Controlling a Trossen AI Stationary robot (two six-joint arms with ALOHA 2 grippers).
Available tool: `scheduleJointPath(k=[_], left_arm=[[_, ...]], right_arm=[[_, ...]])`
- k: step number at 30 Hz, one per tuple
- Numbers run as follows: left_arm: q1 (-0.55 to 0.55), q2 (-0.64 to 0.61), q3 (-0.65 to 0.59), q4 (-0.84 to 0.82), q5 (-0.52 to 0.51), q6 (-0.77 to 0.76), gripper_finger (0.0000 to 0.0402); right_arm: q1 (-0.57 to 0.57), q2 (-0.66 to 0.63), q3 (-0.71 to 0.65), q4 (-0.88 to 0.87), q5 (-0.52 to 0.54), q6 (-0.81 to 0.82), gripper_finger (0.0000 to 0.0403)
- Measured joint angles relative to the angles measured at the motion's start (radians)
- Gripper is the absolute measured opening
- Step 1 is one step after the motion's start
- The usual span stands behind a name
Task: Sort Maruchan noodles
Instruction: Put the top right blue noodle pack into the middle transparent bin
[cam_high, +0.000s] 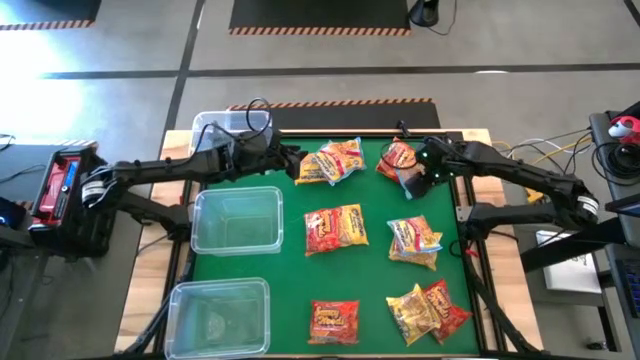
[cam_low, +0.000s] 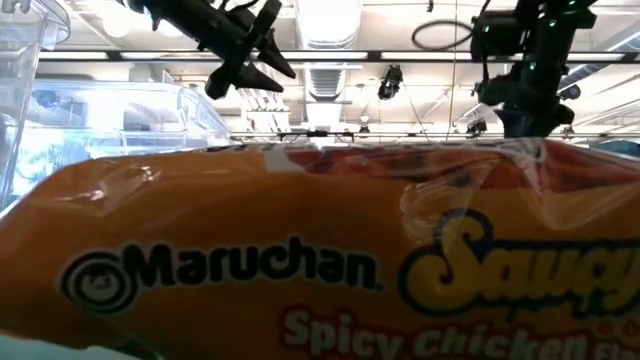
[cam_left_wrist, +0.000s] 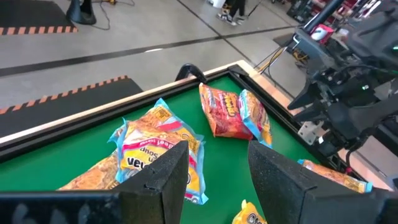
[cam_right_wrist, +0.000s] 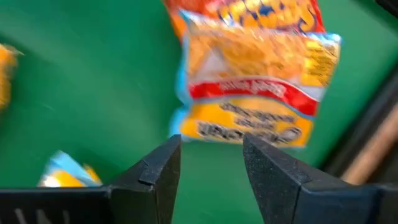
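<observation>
Maruchan packets lie flat on the green mat in several small heaps: a far pile (cam_high: 335, 163), a red one (cam_high: 398, 158) at the far right, a middle pair (cam_high: 335, 228), a right pair (cam_high: 415, 240), and near ones (cam_high: 335, 320) (cam_high: 430, 310). My left gripper (cam_high: 290, 160) (cam_left_wrist: 217, 174) hangs open, raised above the far pile's yellow packet (cam_left_wrist: 161, 143). My right gripper (cam_high: 413, 183) (cam_right_wrist: 211, 168) is open and raised over the mat, with a yellow, red-banded packet (cam_right_wrist: 255, 87) below and beyond its fingers. In the low view both grippers (cam_low: 245, 50) (cam_low: 520, 80) hang high above the mat.
Three clear plastic bins stand along the mat's left side: far (cam_high: 230, 125), middle (cam_high: 238, 220) and near (cam_high: 220, 315). An orange packet (cam_low: 320, 250) fills most of the low view. A raised wooden rim (cam_left_wrist: 124, 102) borders the mat. Cables lie beyond the table's right edge.
</observation>
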Motion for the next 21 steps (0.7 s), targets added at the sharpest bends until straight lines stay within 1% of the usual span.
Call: scheduleJointPath(k=[3,10,12,18,21], left_arm=[[0.0,0.03,0.024,0.004,0.006,0.0,0.015],[0.0,0.107,0.081,0.003,0.078,-0.001,0.015],[0.0,0.127,0.093,0.004,0.079,-0.001,0.015],[0.0,0.158,0.105,0.001,0.078,-0.028,0.015],[0.0,0.161,0.105,0.002,0.078,-0.035,0.015]], right_arm=[[-0.025,0.057,0.023,-0.047,0.034,-0.093,0.0155],[-0.068,0.193,0.05,-0.052,0.036,-0.331,0.0146],[-0.078,0.23,0.05,-0.052,0.037,-0.381,0.0146],[-0.109,0.333,0.026,-0.044,0.065,-0.449,0.0143],[-0.119,0.37,0.006,-0.022,0.058,-0.446,0.0138]])
